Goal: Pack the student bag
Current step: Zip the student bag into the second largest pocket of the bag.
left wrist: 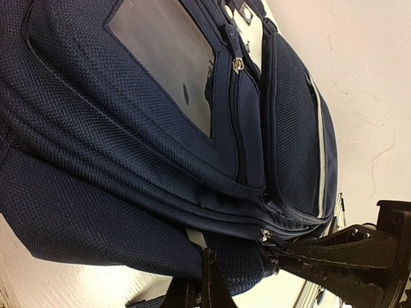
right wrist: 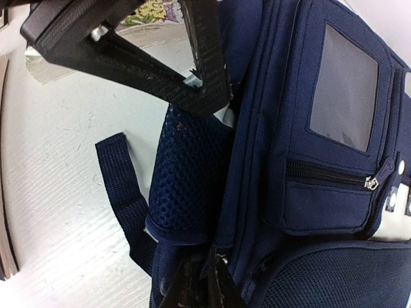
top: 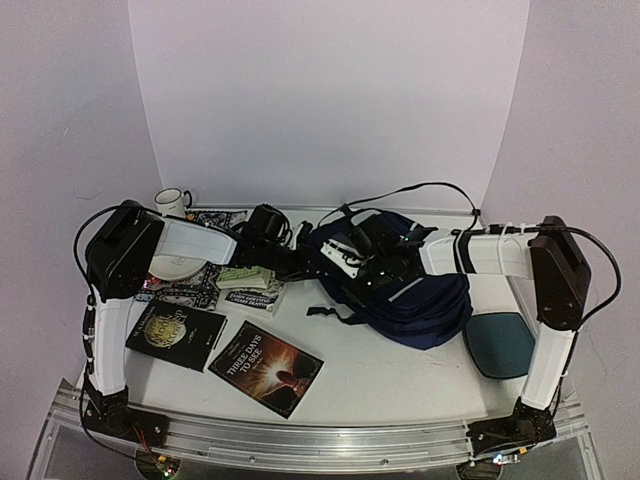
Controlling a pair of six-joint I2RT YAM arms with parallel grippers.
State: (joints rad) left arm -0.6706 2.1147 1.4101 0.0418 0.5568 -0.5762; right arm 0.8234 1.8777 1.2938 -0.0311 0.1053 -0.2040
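The student bag (top: 415, 290), navy with white piping, lies on its side at the table's middle right. It fills the left wrist view (left wrist: 128, 128) and the right wrist view (right wrist: 308, 160), grey window patch showing. My left gripper (top: 303, 262) is shut on the bag's left edge, and the dark fingertips pinch fabric by the mesh pocket (left wrist: 215, 282). My right gripper (top: 372, 262) is shut on the bag's edge close by (right wrist: 209, 279), near a zip seam. Each gripper shows in the other's view: the right one (left wrist: 273, 247), the left one (right wrist: 204, 83).
Two dark books (top: 265, 367) (top: 175, 333) lie at the front left. More books, a white plate (top: 175, 265) and a mug (top: 172, 202) sit at the back left. A teal case (top: 497, 343) lies right of the bag. A loose strap (right wrist: 122, 192) trails on the table.
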